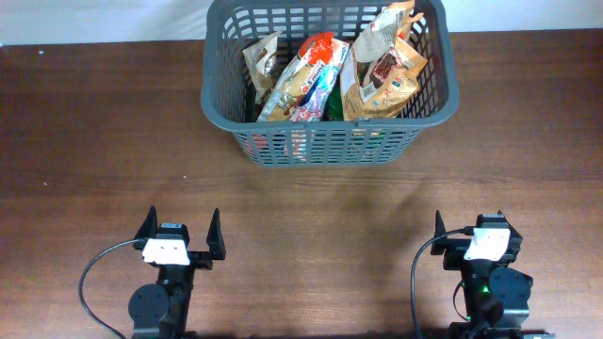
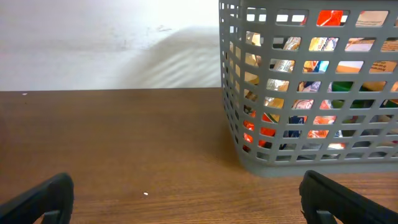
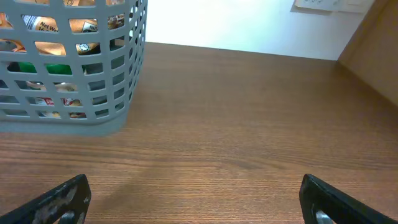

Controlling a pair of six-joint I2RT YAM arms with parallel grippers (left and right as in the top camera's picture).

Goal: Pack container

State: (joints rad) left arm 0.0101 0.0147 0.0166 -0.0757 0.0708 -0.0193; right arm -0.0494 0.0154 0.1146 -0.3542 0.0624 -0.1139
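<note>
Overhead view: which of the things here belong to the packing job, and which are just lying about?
Part of the job:
- basket
- snack packets standing inside it
- left gripper, open
- right gripper, open

Just there:
- table
- cable looping by the left arm's base
- white wall plate, seen from the right wrist

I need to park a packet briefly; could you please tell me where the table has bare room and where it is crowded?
Bare table lies left of the basket, right of it, and in the wide strip between its near wall and the open left gripper and right gripper. Only inside the basket is it crowded, packed with snack bags.
</note>
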